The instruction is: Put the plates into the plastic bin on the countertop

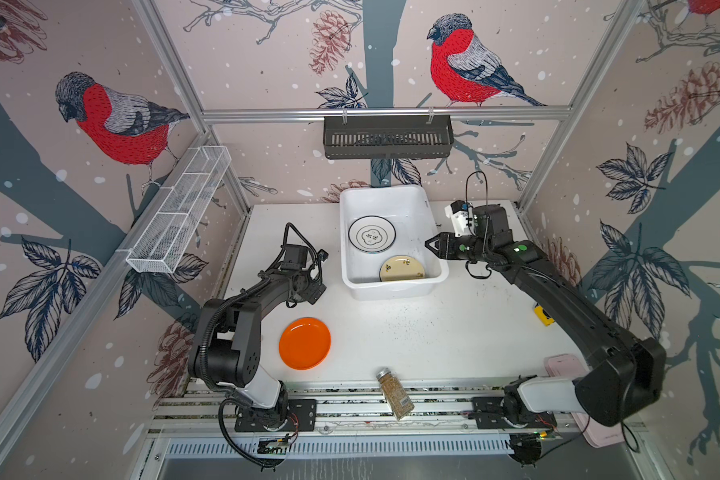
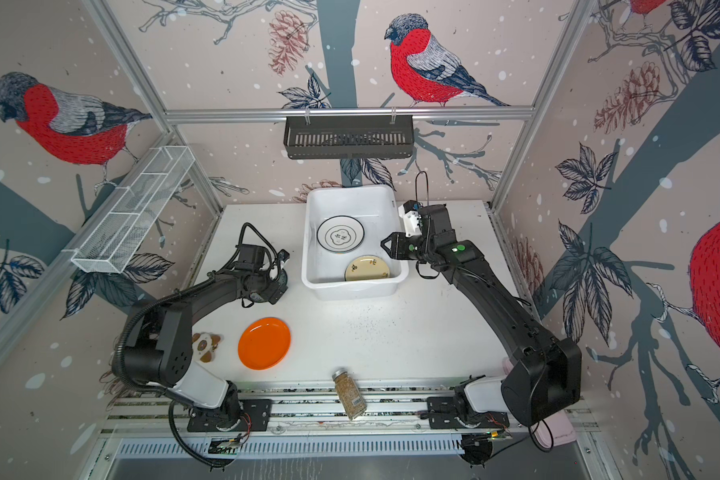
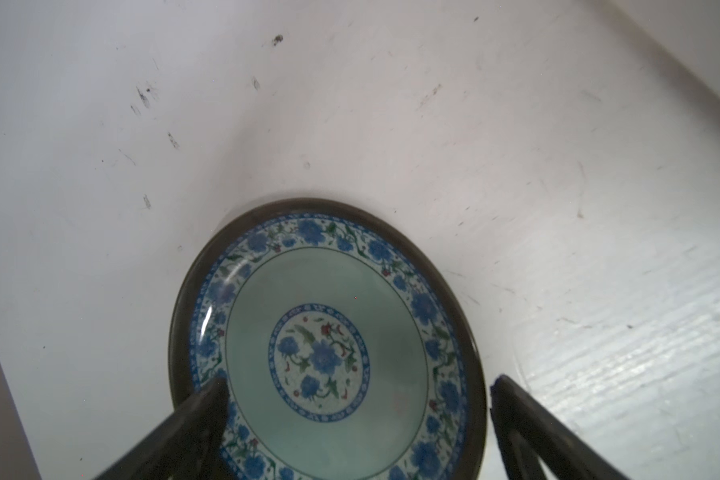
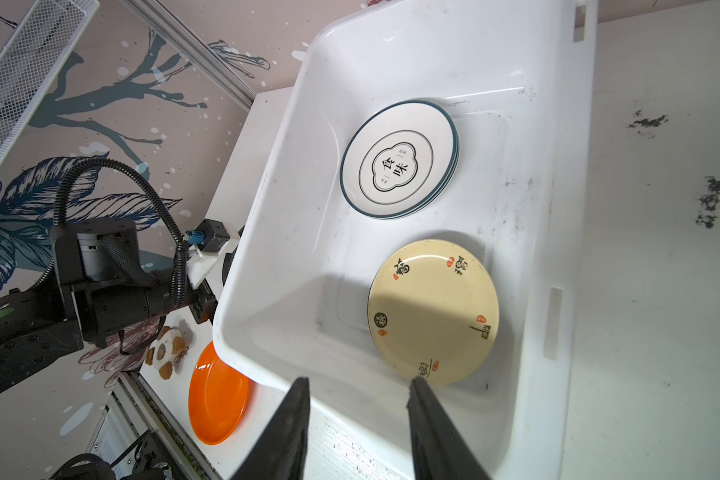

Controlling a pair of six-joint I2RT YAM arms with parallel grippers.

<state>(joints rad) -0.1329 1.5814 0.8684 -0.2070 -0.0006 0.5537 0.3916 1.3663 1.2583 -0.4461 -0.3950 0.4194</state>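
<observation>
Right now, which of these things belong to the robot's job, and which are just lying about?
Job: plastic bin, white black-rimmed plate, cream plate, orange plate, teal-patterned plate.
Lying about: spice jar, plush toy, black basket, wire tray.

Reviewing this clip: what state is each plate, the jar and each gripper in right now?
Orange plate: flat on the countertop, outside the bin.
Blue-flowered plate: on the countertop, under the left gripper.
Black-rimmed white plate: in the bin, atop other plates.
Cream plate: flat in the bin.
Spice jar: lying on its side.
Left gripper: jaws open, empty.
Right gripper: jaws open, empty.
</observation>
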